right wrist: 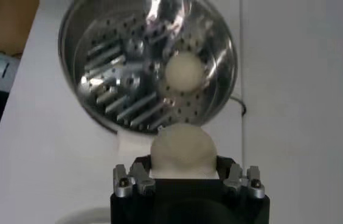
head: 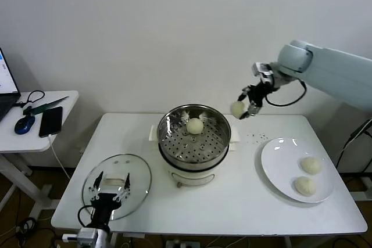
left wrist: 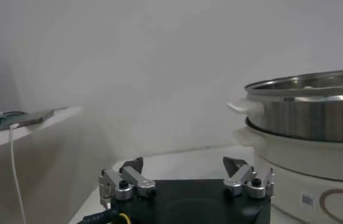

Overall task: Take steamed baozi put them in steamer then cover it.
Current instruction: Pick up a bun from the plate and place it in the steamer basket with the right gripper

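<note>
The right gripper [head: 243, 108] is clenched on a bun [head: 238, 108], held in the air just outside the steamer [head: 194, 142] rim on the side toward the plate [head: 273, 169]; I'd guess it is being carried in high so it clears the rim. The bun bulges out past the fingertips [right wrist: 121, 184], with the steamer's tray ahead of them. Four buns in all: one between the fingers, one on the tray [head: 195, 125], two on the plate. One lid [head: 138, 173] lies flat, and the left gripper [head: 111, 190] hovers over it, fingers spread wide and gripping nothing, likely waiting to lift it.
</note>
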You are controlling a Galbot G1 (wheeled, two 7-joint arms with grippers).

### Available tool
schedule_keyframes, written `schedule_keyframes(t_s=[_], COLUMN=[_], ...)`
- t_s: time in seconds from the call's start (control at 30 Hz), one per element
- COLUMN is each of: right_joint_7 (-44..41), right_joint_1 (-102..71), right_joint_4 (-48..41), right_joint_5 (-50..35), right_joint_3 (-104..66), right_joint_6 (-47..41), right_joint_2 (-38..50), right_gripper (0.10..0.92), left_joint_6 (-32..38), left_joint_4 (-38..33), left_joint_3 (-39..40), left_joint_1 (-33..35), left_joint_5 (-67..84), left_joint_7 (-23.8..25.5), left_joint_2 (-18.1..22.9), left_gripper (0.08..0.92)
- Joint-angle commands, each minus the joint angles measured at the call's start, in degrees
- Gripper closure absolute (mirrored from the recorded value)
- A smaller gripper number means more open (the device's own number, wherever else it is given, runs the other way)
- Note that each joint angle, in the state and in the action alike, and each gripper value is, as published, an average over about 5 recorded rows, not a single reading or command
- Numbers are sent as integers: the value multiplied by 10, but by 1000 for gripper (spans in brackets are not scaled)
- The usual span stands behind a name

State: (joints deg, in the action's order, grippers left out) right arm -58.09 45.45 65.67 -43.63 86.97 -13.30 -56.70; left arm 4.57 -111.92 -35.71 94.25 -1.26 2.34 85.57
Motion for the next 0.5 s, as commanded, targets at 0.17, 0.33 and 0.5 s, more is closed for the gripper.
schedule_keyframes(t_s=[0.17, 0.33, 0.5], right_joint_7=[51, 62, 67], right_joint_1=[-21, -60, -94], right_joint_4=[-26, -35, -56], right_joint_5=[-86, -83, -70], right_joint_3=[29, 42, 43], right_joint_6=[-41, -47, -49], right_joint_2=[-198, -224, -235], right_gripper=[338, 338, 336], left_joint_6=[0, -3, -3], left_joint_4=[-6, -6, -3], left_joint_3=[8, 5, 3], left_joint_1=[8, 1, -1], left_joint_5=[-6, -12, -12], left_joint_7=[1, 1, 0], left_joint_2=[-1, 0, -2], left_gripper=[177, 177, 177])
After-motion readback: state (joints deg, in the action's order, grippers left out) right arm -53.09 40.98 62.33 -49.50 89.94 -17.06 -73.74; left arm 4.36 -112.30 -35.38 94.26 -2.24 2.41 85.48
